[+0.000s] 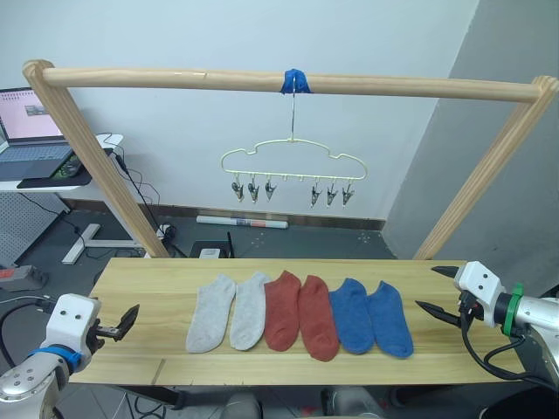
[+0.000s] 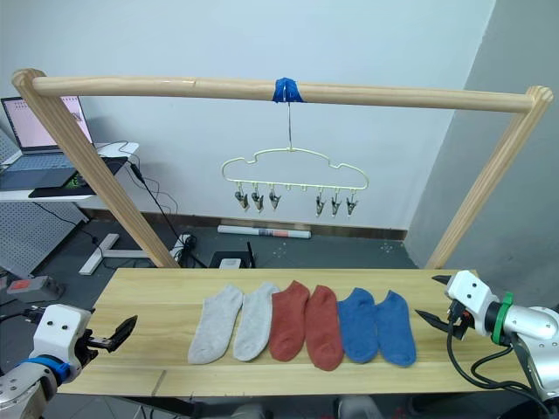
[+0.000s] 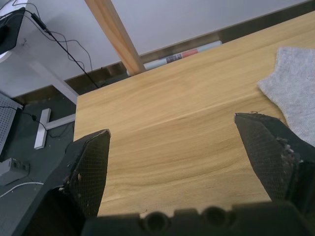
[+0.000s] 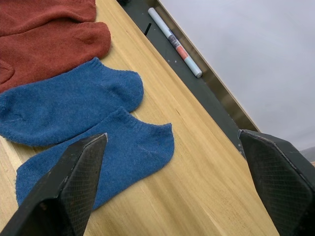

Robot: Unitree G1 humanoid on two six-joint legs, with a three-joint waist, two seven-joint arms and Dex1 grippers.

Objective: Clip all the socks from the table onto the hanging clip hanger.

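Lying side by side on table [image 1: 140, 279], six socks [image 1: 299, 314], long axes front-to-back

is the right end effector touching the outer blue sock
Apart. The right eye view shows bare table between the right end effector and the outer blue sock.

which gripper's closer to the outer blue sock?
Right. The right gripper hovers just off the outer blue sock; the left gripper is beyond the grey socks, at the table's left end.

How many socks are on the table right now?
6, in one row on the table: two grey socks toward the robot's left, two red socks in the middle, two blue socks rightmost. None hidden.
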